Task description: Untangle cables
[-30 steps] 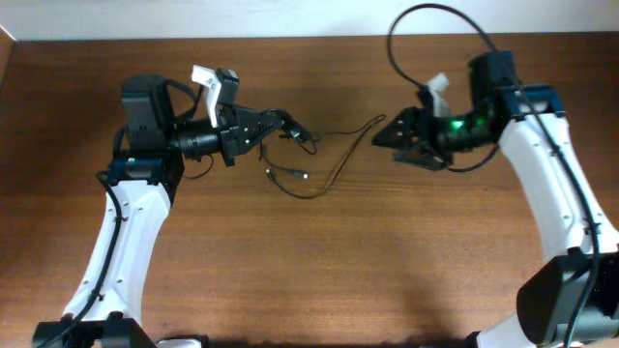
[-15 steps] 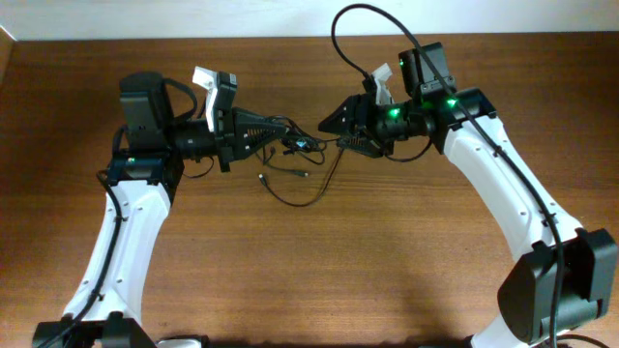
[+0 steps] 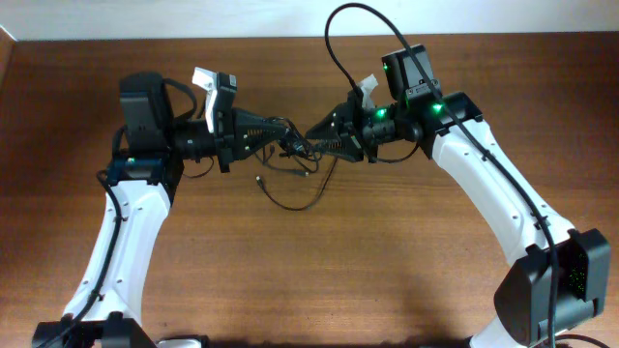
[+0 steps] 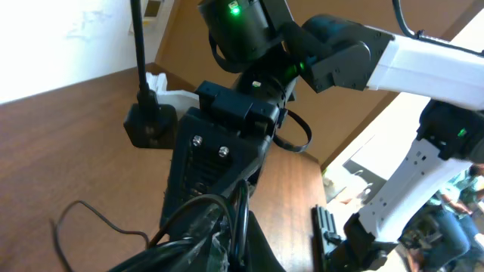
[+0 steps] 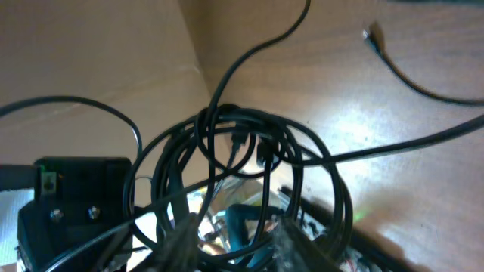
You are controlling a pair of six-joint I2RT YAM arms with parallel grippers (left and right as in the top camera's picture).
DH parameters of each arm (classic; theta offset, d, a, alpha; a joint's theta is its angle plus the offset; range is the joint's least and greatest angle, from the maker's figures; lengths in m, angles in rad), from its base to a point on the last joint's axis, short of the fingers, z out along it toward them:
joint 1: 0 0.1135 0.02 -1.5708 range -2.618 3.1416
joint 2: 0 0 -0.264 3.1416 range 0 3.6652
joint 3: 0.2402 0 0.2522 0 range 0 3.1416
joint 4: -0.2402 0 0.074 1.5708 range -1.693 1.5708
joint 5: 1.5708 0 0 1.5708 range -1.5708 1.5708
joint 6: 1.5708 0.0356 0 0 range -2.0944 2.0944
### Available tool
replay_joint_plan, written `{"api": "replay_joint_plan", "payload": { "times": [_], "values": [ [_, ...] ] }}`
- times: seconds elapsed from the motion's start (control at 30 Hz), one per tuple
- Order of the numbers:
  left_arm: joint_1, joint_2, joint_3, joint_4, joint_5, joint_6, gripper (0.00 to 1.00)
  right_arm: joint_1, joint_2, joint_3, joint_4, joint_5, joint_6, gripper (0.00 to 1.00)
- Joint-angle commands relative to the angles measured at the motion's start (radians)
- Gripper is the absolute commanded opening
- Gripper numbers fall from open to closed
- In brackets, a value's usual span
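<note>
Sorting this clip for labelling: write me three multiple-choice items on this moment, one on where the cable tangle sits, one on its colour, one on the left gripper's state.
1. Where over the table is the tangle of cables?
A. Between the tips of the left gripper and the right gripper
B. At the table's near edge
C. Hanging off the table's left side

2. What colour are the cables?
A. White
B. Black
C. Red

3. How is the left gripper?
A. Wide open, far from the cables
B. Outside the overhead view
C. Shut on the cables

Answers: 1 A, the overhead view shows the tangle where the two grippers meet. 2 B, every strand is black in all views. 3 C, strands bunch at its closed fingers in the left wrist view.
</note>
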Motion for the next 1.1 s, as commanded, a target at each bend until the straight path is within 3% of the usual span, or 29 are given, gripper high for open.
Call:
{"api": "replay_joint_plan", "payload": {
  "times": [0.0, 0.07, 0.17, 0.27, 0.53, 0.63, 0.97, 1.07],
  "values": [
    [-0.002, -0.019, 0.013, 0.003, 0.021, 0.119, 0.00, 0.008, 0.001, -0.003, -0.020, -0.047, 0.014, 0.36],
    [-0.001, -0.019, 0.013, 0.002, 0.019, 0.187, 0.00, 0.007, 0.001, -0.003, -0.019, -0.031, 0.010, 0.36],
    [-0.001, -0.019, 0.013, 0.003, -0.177, 0.255, 0.00, -0.003, 0.001, -0.003, -0.047, 0.238, -0.066, 0.46],
    [-0.002, -0.019, 0.013, 0.010, -0.268, 0.255, 0.00, -0.004, 0.001, -0.003, -0.084, 0.438, -0.090, 0.46],
    [-0.002, -0.019, 0.013, 0.025, -0.225, 0.254, 0.03, -0.001, 0.001, -0.003, -0.071, 0.322, 0.203, 0.45],
    [-0.002, -0.019, 0.014, 0.024, -0.222, 0.254, 0.03, 0.011, 0.001, -0.003, -0.016, 0.294, 0.229, 0.40],
    [-0.002, -0.019, 0.013, 0.024, -0.218, 0.254, 0.04, 0.087, 0.001, -0.003, 0.079, 0.294, 0.333, 0.39],
    [-0.002, -0.019, 0.013, 0.025, -0.172, 0.255, 0.04, 0.091, 0.004, -0.003, 0.133, 0.299, 0.333, 0.32]
  ]
}}
